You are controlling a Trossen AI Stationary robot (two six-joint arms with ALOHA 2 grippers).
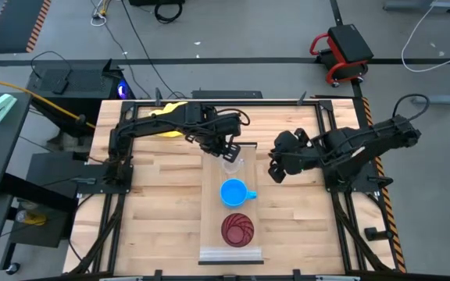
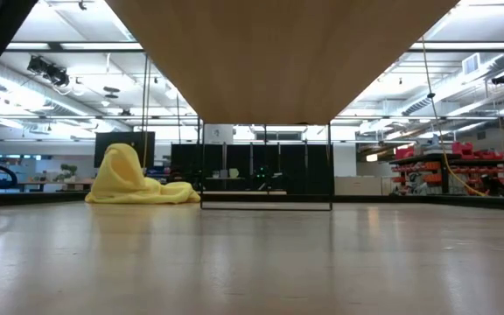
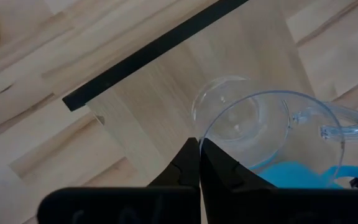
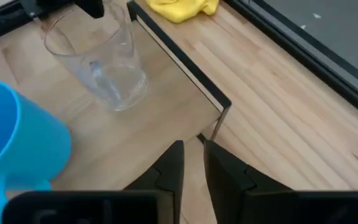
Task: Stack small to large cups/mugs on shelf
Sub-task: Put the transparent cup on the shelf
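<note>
A clear glass cup (image 1: 231,165) is standing at the far end of the shelf (image 1: 209,234), beyond the blue mug (image 1: 234,192) and red tumbler (image 1: 237,229). The left gripper (image 1: 229,149) is pinching its rim. The right gripper (image 1: 278,170) is waiting nearby, fingers nearly together. The glass is probably light, slippery and breakable, best gripped at the rim.
</note>
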